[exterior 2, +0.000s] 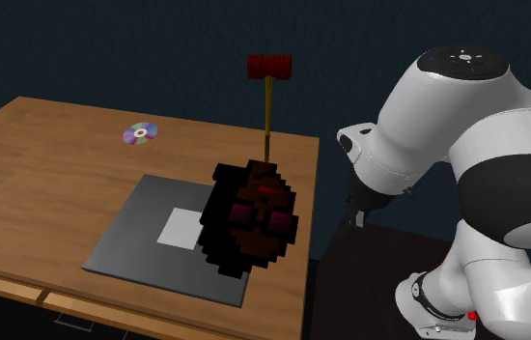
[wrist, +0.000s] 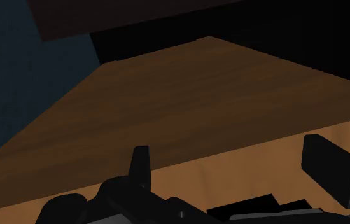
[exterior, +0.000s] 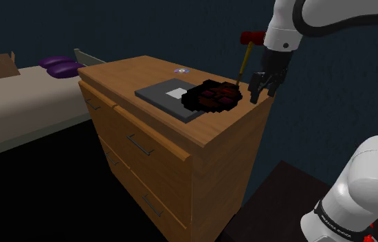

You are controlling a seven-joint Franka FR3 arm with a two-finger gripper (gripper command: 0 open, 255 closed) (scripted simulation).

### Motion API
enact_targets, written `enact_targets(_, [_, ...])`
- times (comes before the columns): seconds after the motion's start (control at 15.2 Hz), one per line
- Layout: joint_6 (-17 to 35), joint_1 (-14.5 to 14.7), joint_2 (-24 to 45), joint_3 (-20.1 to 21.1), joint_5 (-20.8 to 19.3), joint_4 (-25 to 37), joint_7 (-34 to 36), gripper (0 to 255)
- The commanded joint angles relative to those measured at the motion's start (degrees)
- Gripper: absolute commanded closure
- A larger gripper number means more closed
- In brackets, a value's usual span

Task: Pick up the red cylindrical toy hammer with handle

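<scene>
Spread and empty at the worktop point(exterior: 132, 75) edge, the tool point(wrist: 231, 159) needs to shift toward ten o'clock in the shoulder view, where the red-headed hammer point(exterior: 244, 65) stands upright behind a dark blocky object point(exterior 2: 249, 222), then pinch the thin handle squarely without tipping it.

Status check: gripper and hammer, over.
Gripper open, empty, at dresser edge. Red hammer upright, ungrasped. Dark blocky object by its handle's base.

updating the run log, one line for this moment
hammer upright on dresser | gripper beside hammer, not touching | fingers open, empty | phase: pre-grasp
</scene>
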Motion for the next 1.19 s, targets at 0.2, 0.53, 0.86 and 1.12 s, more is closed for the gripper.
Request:
enact_targets(0.2, [8.02, -2.81, 2.77, 2.14, -2.19, -0.80, 5.46, 0])
enact_targets(0.53, [20.09, -8.52, 8.20, 5.85, -7.30, -0.53, 15.68, 0])
enact_targets(0.86, [29.76, -15.83, 13.96, 10.06, -14.55, 1.62, 27.65, 0])
enact_targets(1.12, [35.24, -22.65, 18.35, 13.82, -22.01, 4.58, 38.67, 0])
